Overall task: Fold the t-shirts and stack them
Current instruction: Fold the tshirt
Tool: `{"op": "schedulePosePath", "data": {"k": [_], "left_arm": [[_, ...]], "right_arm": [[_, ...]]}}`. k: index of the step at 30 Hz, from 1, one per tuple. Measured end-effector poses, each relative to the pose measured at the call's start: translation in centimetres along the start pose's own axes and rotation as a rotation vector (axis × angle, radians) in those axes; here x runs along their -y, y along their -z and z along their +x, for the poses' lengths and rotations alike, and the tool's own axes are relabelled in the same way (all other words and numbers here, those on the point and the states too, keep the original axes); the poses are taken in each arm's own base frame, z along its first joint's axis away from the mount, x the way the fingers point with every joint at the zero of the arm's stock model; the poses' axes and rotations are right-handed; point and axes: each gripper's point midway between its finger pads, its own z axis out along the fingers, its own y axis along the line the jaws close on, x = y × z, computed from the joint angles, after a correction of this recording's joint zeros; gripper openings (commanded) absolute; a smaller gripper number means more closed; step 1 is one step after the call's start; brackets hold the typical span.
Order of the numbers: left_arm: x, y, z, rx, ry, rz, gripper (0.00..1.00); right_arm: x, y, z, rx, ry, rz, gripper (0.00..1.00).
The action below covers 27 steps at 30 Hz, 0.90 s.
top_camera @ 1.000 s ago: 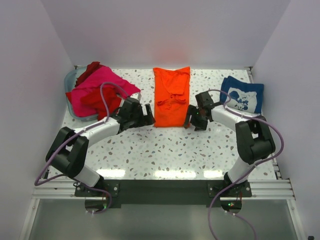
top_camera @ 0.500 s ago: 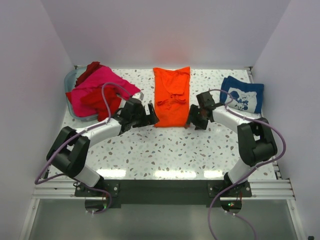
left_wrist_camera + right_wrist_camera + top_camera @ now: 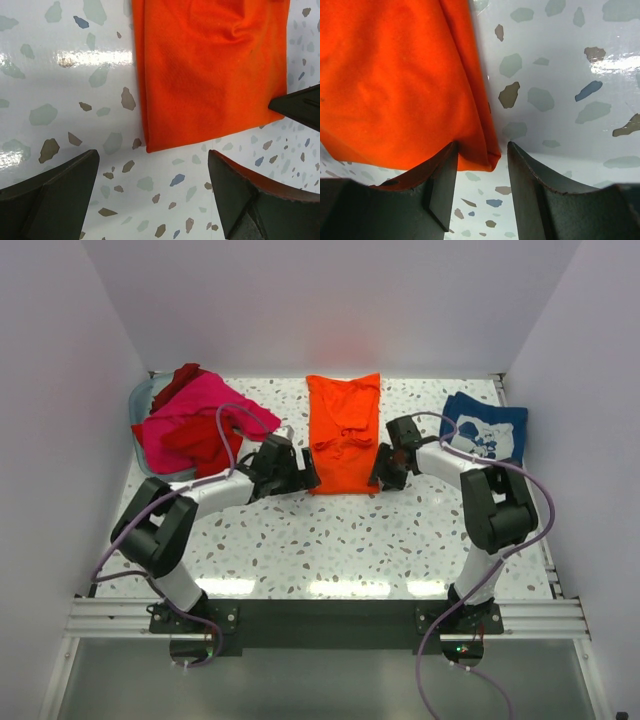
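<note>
Right wrist view: right gripper (image 3: 481,150) sits part-open astride a corner of the orange t-shirt (image 3: 395,85). Beside another corner, the left gripper (image 3: 152,159) gapes wide

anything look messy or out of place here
Yes: the pink t-shirt and red t-shirt lie crumpled at far left, spilling over the rim of the grey bin. The orange t-shirt in the middle and the navy t-shirt at right lie folded flat. Nothing looks damaged.
</note>
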Motion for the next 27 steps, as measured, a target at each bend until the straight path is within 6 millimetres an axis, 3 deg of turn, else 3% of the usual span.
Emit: {"op": "schedulePosePath", "data": {"k": [3,10,15,22,27], "left_arm": [[-0.1,-0.4,0.1,-0.007,0.000,-0.010,0.94],[-0.5,-1.4,0.3,-0.015,-0.007,-0.049,0.89],[-0.3,-2.1,0.7,-0.021,-0.026,-0.086,0.81],[-0.1,-2.6,1.2,-0.023,-0.032,-0.108,0.60],[0.2,-3.0,1.6,-0.027,-0.035,-0.111,0.38]], "right_arm": [[0.2,-0.4,0.2,-0.009,-0.004,0.007,0.42],[0.3,-0.8,0.3,-0.016,-0.009,0.008,0.18],[0.3,-0.9,0.3,-0.012,-0.013,0.005,0.13],[0.2,-1.0,0.3,-0.013,-0.014,-0.003,0.11],[0.1,-1.1,0.4,-0.014,-0.015,-0.009,0.09]]}}
